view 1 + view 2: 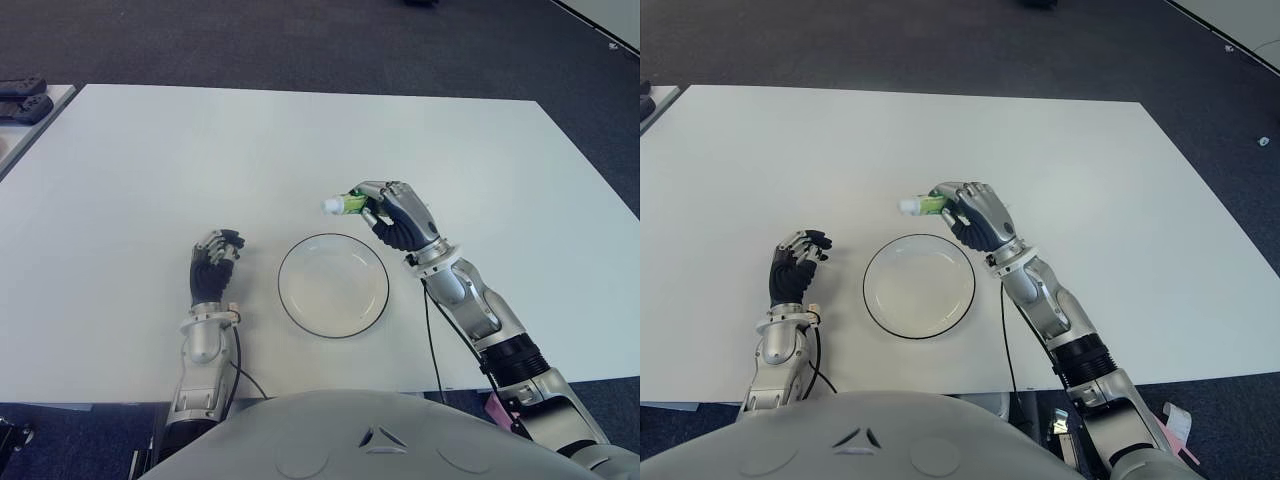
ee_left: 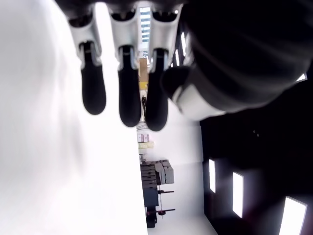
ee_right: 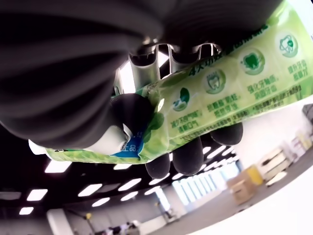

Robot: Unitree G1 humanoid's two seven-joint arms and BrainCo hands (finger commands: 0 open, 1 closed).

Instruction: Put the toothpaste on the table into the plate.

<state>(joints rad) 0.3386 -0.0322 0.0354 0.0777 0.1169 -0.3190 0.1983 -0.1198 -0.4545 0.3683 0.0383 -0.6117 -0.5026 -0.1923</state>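
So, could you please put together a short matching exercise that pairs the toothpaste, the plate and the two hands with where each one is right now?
Things:
1. toothpaste
2. plate
3. left hand
4. right hand

Places or states:
A. holds nothing, to the left of the plate
B. on the table, nothing in it
C. closed around the tube, beyond the plate's far right rim
D. gripped, white cap pointing to the robot's left

Pairs: 1-D, 2-B, 3-A, 4-C
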